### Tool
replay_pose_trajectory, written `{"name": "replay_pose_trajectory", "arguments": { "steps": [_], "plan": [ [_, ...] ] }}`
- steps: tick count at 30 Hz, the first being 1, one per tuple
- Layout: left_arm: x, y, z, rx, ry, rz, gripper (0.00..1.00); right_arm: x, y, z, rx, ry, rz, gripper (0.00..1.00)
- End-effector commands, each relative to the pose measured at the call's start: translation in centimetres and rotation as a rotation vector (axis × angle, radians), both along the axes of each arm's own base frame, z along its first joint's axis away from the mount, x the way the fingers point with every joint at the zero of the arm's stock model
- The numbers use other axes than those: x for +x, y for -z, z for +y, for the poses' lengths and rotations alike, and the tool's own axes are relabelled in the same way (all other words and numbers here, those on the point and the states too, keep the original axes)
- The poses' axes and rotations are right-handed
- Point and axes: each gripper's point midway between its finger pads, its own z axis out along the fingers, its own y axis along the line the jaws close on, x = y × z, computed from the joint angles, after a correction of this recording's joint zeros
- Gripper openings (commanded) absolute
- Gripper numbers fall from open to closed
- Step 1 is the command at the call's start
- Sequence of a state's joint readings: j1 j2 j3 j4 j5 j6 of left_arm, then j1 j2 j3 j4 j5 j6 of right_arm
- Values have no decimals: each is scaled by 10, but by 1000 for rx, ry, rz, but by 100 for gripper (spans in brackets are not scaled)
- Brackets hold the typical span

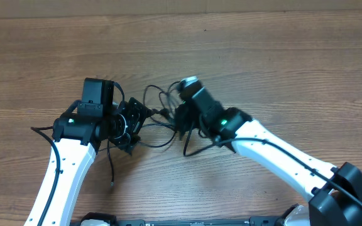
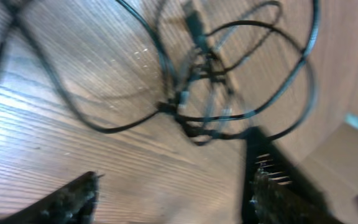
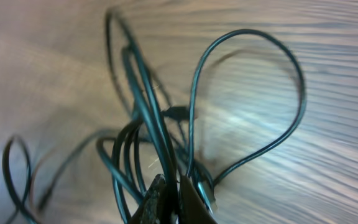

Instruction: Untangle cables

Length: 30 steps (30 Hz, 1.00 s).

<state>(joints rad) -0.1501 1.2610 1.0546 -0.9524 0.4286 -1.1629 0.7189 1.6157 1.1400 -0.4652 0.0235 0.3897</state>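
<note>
Pressed right up against the right wrist camera, the right gripper (image 3: pixel 169 202) is clamping its two fingers together on the cables (image 3: pixel 149 115), with several black strands running up out of the pinch and one wide loop swinging out to the side over the wood grain. Over on the left wrist view, the left gripper (image 2: pixel 173 199) is standing wide open, its fingers (image 2: pixel 272 186) spread far apart with nothing between them, and the knot of cords is hanging from the right gripper just beyond the tips, blurred by motion. From overhead, the tangle is hanging about midway between the table's (image 1: pixel 263 56) left and right edges, closer to the near edge than the far one, bunched between the two grippers, which are facing each other and nearly meeting over it. One loose strand (image 1: pixel 110 164) is trailing from the bundle toward the near edge, running alongside the left arm.
</note>
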Motion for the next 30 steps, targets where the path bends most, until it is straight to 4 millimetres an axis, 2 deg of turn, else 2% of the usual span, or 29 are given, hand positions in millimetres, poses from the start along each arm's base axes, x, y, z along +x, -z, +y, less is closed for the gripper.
{"name": "replay_pose_trajectory", "arguments": {
  "steps": [1,7,12,17,21,24,27,30],
  "plan": [
    [-4,-5,-6,23,60,-29,68,16,-36,-7,124,103,-8,4],
    [-3,14,-20,168,133,-48,69,12,-50,-9,172,164,56,4],
    [10,24,-57,197,292,-142,71,11,-70,-21,181,211,123,4],
    [27,17,-93,211,456,-331,70,8,-93,-21,255,180,194,4],
    [33,11,-111,279,490,-437,70,14,-106,-26,301,204,214,4],
    [26,17,-110,325,502,-418,69,18,-103,-36,294,230,223,4],
    [13,32,-85,414,441,-300,67,19,-93,-58,253,294,255,4],
    [4,40,-73,456,426,-236,67,21,-86,-78,222,350,281,5]
  ]
}}
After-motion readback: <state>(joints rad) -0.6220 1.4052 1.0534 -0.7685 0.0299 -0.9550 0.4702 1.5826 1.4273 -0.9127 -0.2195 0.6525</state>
